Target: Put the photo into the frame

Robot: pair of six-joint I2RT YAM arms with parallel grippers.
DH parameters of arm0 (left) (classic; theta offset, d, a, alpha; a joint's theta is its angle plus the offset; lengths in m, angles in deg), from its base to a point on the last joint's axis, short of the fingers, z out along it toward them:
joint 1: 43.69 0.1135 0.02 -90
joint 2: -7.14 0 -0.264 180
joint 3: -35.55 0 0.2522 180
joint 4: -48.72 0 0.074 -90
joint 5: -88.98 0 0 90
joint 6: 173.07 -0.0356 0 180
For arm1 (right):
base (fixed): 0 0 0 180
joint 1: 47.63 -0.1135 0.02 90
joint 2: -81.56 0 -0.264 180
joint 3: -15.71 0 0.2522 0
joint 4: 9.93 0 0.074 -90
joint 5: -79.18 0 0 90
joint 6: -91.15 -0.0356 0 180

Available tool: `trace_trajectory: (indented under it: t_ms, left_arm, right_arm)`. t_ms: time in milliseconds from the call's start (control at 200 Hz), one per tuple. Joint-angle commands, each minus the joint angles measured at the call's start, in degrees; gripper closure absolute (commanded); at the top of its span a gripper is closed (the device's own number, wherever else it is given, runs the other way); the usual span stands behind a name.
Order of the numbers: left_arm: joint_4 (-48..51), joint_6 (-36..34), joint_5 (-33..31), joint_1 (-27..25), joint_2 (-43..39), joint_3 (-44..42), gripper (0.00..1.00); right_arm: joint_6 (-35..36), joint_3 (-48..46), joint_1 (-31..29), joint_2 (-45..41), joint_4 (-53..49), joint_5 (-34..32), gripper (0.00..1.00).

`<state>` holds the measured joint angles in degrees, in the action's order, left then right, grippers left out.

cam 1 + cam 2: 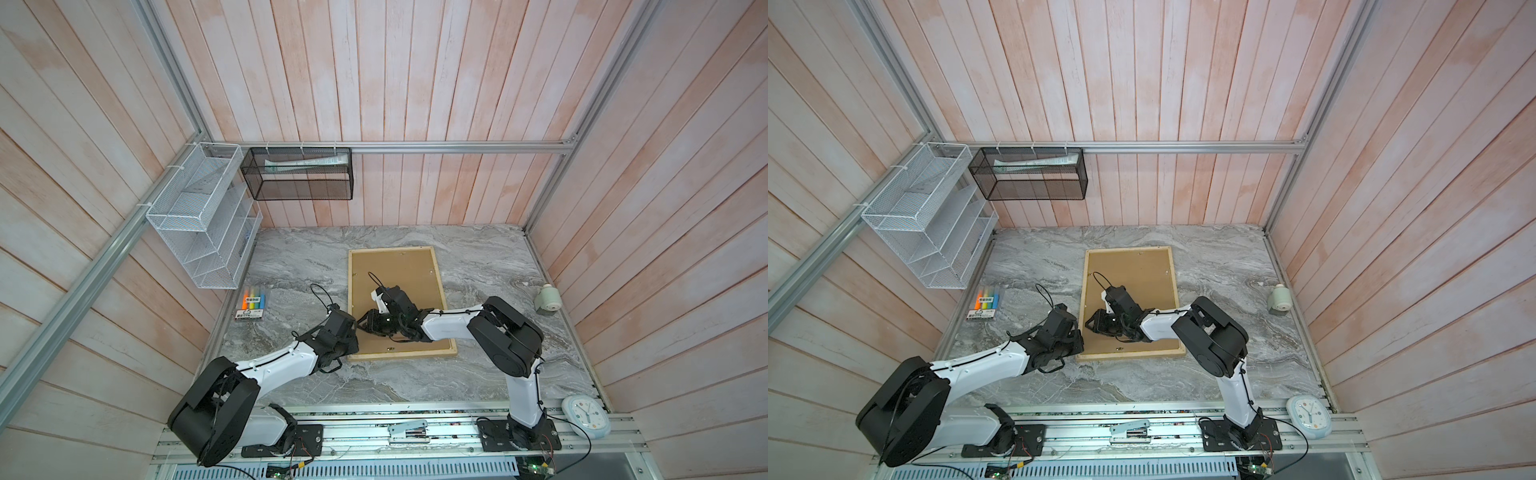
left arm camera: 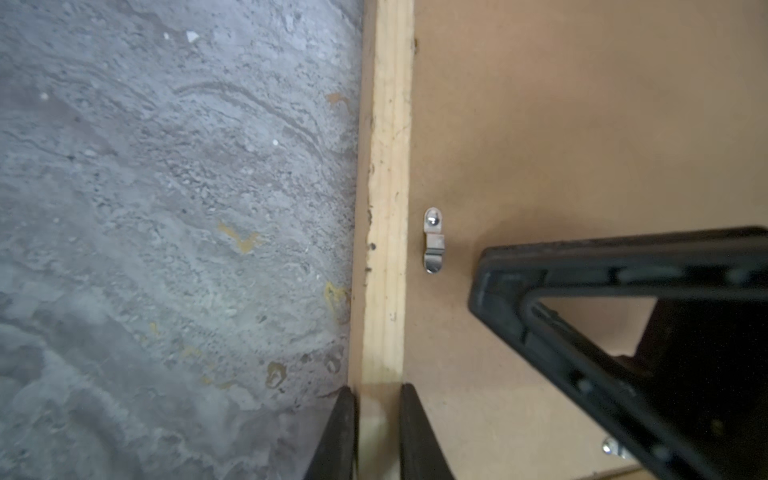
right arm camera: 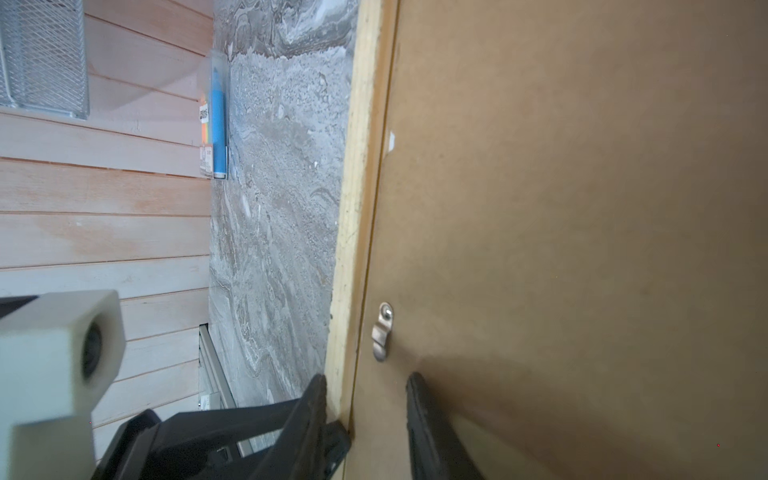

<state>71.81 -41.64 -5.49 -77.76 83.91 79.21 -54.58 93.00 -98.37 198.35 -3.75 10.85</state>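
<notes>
The frame (image 1: 441,291) (image 1: 1128,249) of pale wood strips lies face down in the middle of the marble table, and a brown backing board (image 1: 399,274) (image 1: 1133,282) fills it. The photo is hidden. My left gripper (image 1: 356,328) (image 1: 1079,332) (image 2: 377,390) is shut on the frame's left strip (image 2: 386,208), one finger outside it and one on the board side. My right gripper (image 1: 363,326) (image 1: 1090,324) (image 3: 365,378) reaches across to that same edge. It stands part open over the board, inside the strip (image 3: 353,208), just short of a metal clip (image 3: 381,332) (image 2: 434,241).
A highlighter pack (image 1: 250,303) lies at the table's left edge below a white mesh rack (image 1: 199,224). A black mesh basket (image 1: 297,174) hangs on the back wall. A small pale green object (image 1: 547,299) sits at the far right, and a clock (image 1: 586,417) rests on the front rail.
</notes>
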Motion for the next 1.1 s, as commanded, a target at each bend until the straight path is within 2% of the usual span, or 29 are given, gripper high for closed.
trace_trajectory:
  t_ms: [0,475,820,935,1095]
  left_arm:
    - [2.1,2.8,1.2,0.4,-0.2,-2.7,0.84]
    - [1.1,3.0,1.5,0.4,-1.0,-3.2,0.84]
    - [0.8,2.9,1.8,0.4,-0.8,-3.0,0.84]
    - [0.7,2.9,2.0,0.4,-0.6,-2.7,0.85]
    - [-0.1,2.9,2.6,0.4,-0.2,-2.4,0.85]
  right_arm:
    - [-0.9,1.2,-0.8,1.7,-0.1,0.6,0.66]
    - [0.3,3.1,-0.9,2.6,-3.1,-2.9,0.66]
    - [-1.3,3.5,-0.9,4.0,-1.4,-1.2,0.66]
    - [-3.3,2.8,-0.9,4.2,0.5,-0.1,0.66]
    - [-10.3,0.6,-1.1,5.3,7.0,1.4,0.66]
